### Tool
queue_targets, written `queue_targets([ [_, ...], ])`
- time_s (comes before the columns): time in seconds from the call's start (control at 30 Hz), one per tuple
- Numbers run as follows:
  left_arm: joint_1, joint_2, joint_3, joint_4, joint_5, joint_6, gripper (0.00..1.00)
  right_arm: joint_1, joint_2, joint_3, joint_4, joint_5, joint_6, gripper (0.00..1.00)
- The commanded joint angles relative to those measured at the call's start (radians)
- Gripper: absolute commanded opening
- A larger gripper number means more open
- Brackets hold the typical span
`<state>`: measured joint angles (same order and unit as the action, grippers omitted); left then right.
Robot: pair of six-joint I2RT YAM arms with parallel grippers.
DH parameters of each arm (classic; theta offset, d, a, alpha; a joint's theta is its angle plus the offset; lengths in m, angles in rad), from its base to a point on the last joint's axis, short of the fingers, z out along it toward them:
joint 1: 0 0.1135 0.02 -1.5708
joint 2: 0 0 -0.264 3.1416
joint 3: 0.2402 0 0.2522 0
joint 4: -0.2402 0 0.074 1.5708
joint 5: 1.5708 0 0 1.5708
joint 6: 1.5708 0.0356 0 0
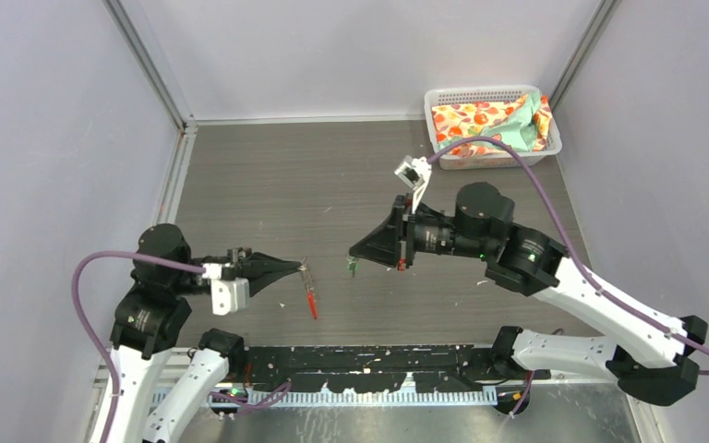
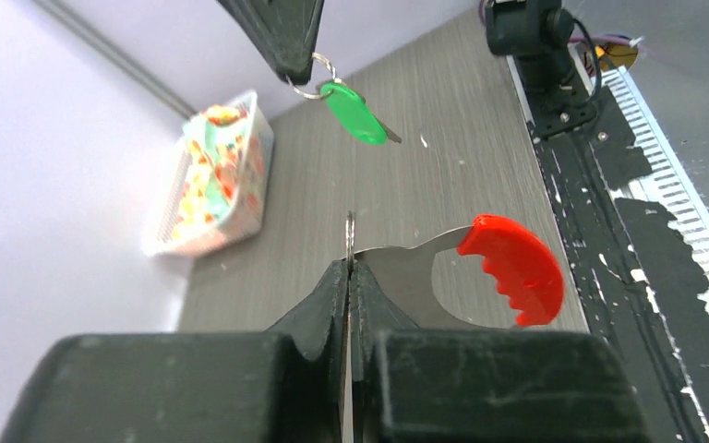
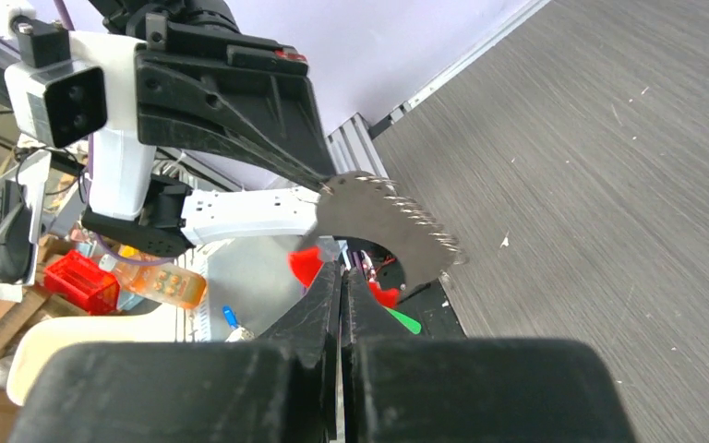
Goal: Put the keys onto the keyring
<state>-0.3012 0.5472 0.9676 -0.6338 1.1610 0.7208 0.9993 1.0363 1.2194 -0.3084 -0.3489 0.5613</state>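
My left gripper (image 1: 301,267) (image 2: 349,263) is shut on the thin wire of the keyring (image 2: 349,231), well above the table near its front edge. The keyring's flat silvery plate and red crescent tag (image 2: 517,268) (image 1: 312,303) hang from the grip. A short gap to the right, my right gripper (image 1: 354,257) (image 3: 342,268) is shut on the small ring of the green key (image 2: 355,113) (image 1: 353,268), which dangles below its tip. In the right wrist view the keyring's plate (image 3: 383,221) hangs just past my jaws. The green key and the keyring are apart.
A white basket (image 1: 443,95) (image 2: 171,221) of patterned cloth stands at the back right corner. A black strip with white flecks (image 1: 378,360) runs along the table's near edge between the arm bases. Pale walls close in the left, back and right.
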Motion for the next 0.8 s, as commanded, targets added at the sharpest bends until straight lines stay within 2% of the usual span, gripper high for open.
queue_targets([
  [0.0, -0.003, -0.005, 0.085, 0.023, 0.147, 0.077, 0.00, -0.005, -0.052, 0.022, -0.064, 0.029, -0.064, 0.01],
  [0.23, -0.003, -0.003, 0.135, 0.023, 0.228, 0.149, 0.00, -0.006, -0.023, 0.036, -0.053, -0.033, -0.069, 0.01],
  [0.77, -0.003, -0.015, 0.180, 0.025, 0.312, 0.293, 0.00, -0.006, 0.021, 0.062, -0.021, -0.099, -0.049, 0.01],
])
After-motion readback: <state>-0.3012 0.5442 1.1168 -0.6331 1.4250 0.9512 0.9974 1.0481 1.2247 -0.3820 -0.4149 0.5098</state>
